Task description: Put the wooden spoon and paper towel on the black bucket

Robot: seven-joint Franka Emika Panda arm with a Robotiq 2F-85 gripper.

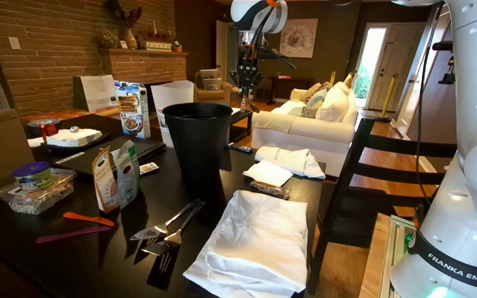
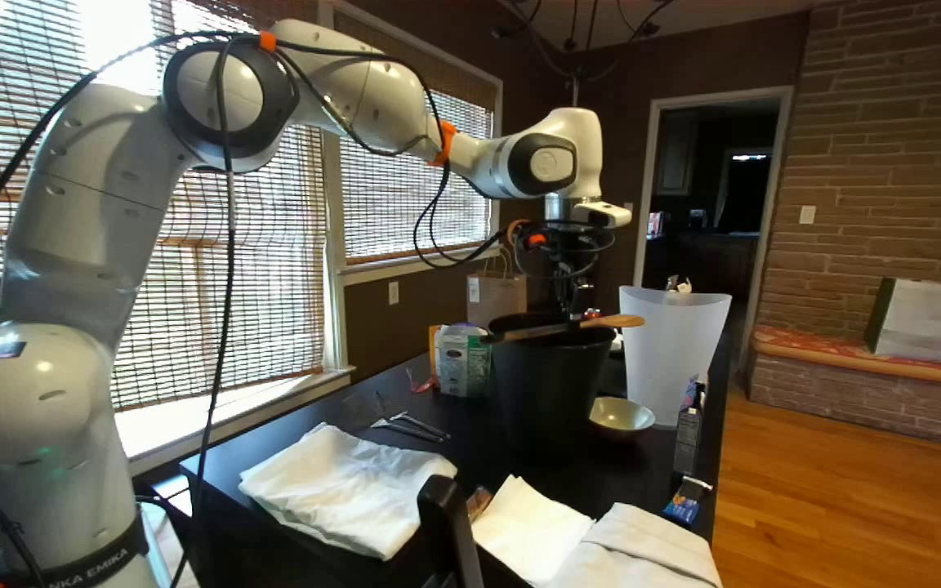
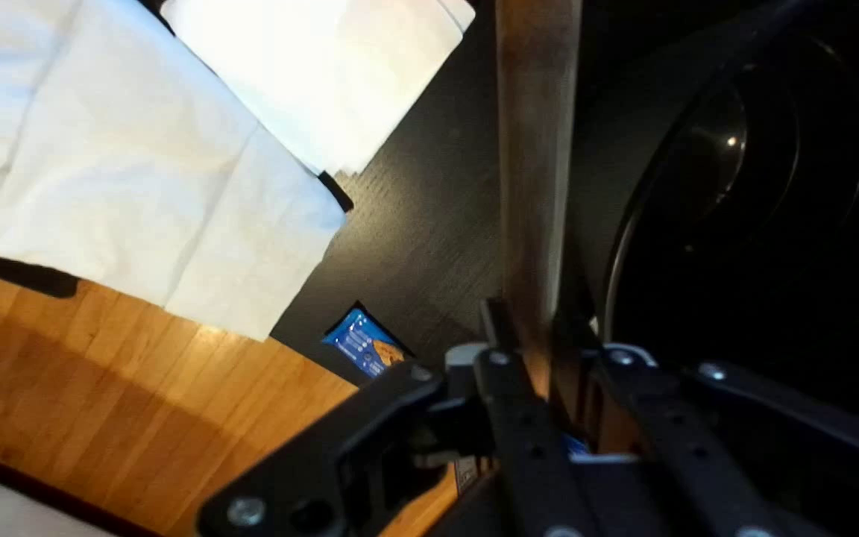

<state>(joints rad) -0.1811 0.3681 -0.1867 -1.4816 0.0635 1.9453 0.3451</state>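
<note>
My gripper (image 3: 540,328) is shut on the wooden spoon (image 3: 537,164), whose long flat piece runs away from the fingers in the wrist view. In an exterior view the spoon (image 2: 630,321) lies level, its pale end jutting past the gripper (image 2: 575,312). The tall black bucket (image 1: 197,149) stands upright on the dark table, and its rim (image 3: 625,224) passes just right of the spoon in the wrist view. Spoon and gripper are up near rim height, beside the opening. The paper towel (image 1: 268,172), a thin white sheet, rests flat on the table (image 2: 529,523).
A folded white napkin (image 1: 290,161) lies beside the paper towel, and a large folded white cloth (image 1: 259,244) nearer the robot. A tall white bin (image 2: 671,351) and metal bowl (image 2: 622,414) stand close to the bucket. Metal servers (image 1: 172,231), pouches (image 1: 116,178) and a chair (image 1: 362,165) surround it.
</note>
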